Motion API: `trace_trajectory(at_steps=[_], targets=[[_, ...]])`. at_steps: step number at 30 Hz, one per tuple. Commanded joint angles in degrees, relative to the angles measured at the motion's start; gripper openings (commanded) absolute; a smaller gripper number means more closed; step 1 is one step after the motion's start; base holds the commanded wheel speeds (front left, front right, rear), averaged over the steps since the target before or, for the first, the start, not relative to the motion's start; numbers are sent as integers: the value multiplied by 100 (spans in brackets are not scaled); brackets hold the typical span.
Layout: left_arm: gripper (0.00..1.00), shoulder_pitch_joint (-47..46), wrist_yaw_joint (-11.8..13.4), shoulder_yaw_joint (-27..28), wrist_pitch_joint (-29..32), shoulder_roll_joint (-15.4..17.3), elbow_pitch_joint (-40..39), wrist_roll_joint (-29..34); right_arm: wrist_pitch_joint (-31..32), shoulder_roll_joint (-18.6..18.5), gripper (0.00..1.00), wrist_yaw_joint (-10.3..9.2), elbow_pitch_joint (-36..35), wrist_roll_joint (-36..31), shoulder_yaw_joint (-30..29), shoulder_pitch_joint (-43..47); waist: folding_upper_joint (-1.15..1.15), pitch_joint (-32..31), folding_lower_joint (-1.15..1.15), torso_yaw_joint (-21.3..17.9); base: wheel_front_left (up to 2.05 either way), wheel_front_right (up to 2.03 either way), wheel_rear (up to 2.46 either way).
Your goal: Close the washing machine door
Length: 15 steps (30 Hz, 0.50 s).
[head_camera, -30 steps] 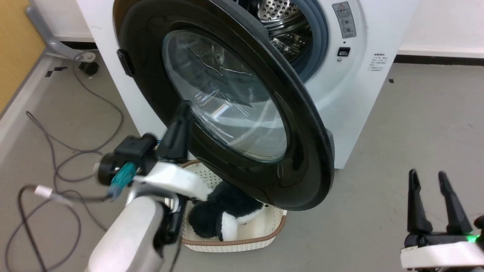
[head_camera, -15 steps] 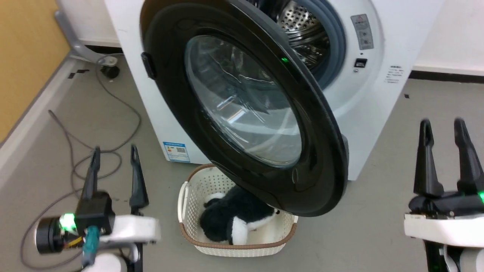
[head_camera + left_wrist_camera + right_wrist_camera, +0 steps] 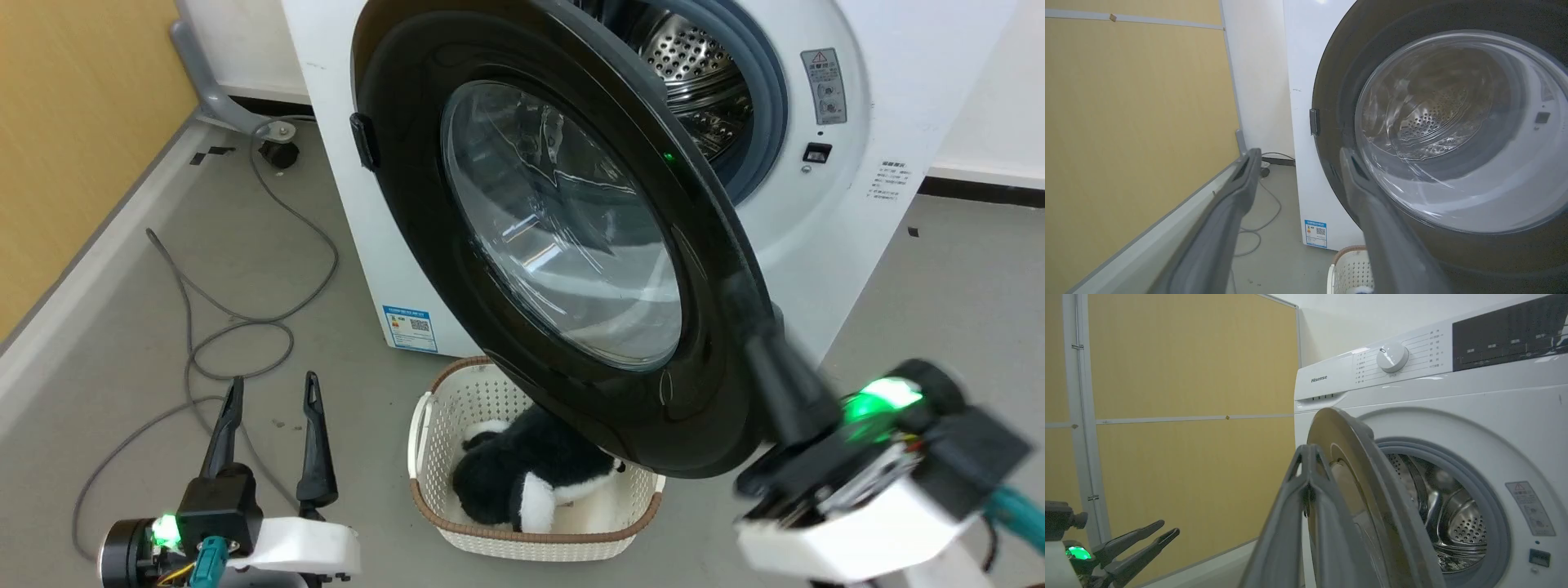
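The washing machine door [image 3: 563, 237], a glossy black disc with a bulging glass window, hangs half open in front of the white washing machine [image 3: 849, 212]. The steel drum [image 3: 694, 73] shows behind it. My right gripper [image 3: 735, 286] is shut, and its joined fingers slant up-left over the door's free outer rim. In the right wrist view the shut fingertips [image 3: 1308, 451] lie beside the door's edge [image 3: 1355, 433]; I cannot tell whether they touch it. My left gripper [image 3: 273, 382] stands open and empty above the floor at the lower left, well short of the door [image 3: 1453, 122].
A cream perforated basket [image 3: 465, 400] holding a black-and-white plush toy [image 3: 506, 482] sits on the floor under the door's lower edge. Grey cables [image 3: 245, 327] loop over the floor at the left. A yellow wall panel [image 3: 73, 122] runs along the left.
The right gripper, open and upright half a second ago, has shut and swung up-left to the door's rim. The left arm drew back from the door to the lower left. The camera has shifted.
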Motion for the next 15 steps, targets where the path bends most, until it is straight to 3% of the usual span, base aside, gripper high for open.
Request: trace_trajectory(at_steps=[1, 8, 15], targets=[[100, 81, -40, 50, -25, -41, 6, 64, -25, -191, 0, 5, 102, 67, 250, -118, 0, -2, 0, -1, 0, 0, 0], [100, 104, -161, 158, -25, -227, 4, 241, -25, -868, 0, 5, 889, 110, 1182, -157, 0, 35, 0, -35, 0, 0, 0], [100, 22, -289, 206, -25, -379, -13, 421, -25, -1057, 0, 5, 1741, 177, 1076, -161, 0, 187, 0, -88, 0, 0, 0]])
